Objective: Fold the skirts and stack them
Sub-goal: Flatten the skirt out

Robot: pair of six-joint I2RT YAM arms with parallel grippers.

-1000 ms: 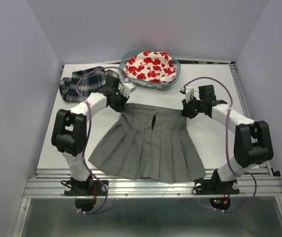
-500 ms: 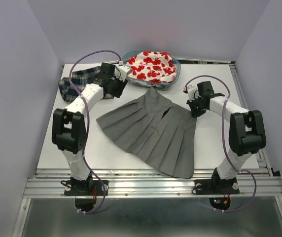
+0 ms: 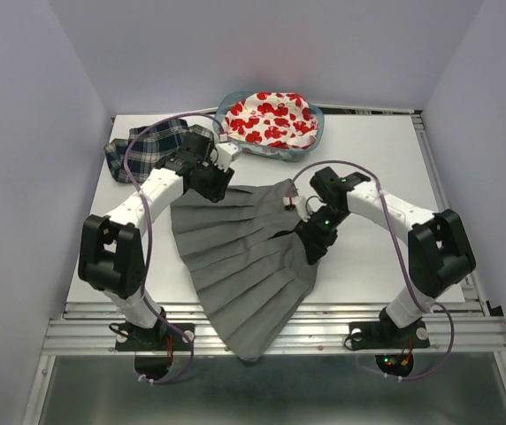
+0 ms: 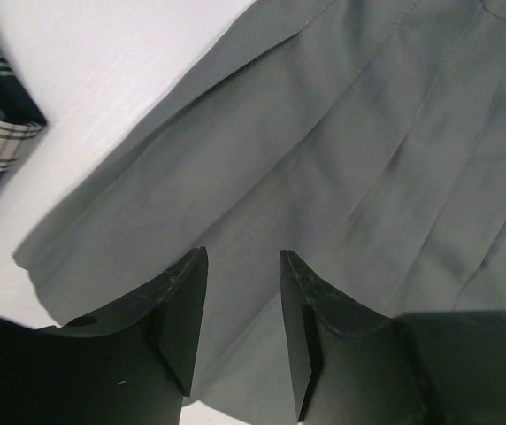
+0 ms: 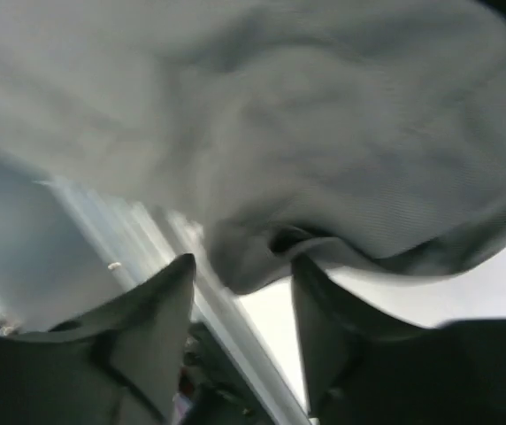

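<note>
Zero skirts folded; grey skirt [image 3: 235, 252] lies unfolded; plaid skirt [image 3: 142, 146], red-print skirt [image 3: 266, 119] wait; left gripper [image 4: 242, 261], right gripper [image 5: 244, 266] spread, empty.

Matt, finely woven pleated cloth of grey skirt [image 4: 324, 159]

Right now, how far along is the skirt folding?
Done: nothing; no skirt looks folded or stacked. In hand: the grey skirt lies spread askew, one corner past the table edge. The left fingers hover open over it, and the right fingers are open at its right edge. Left: fold it, the bunched plaid skirt and the red-print skirt in the basket, then stack.
</note>
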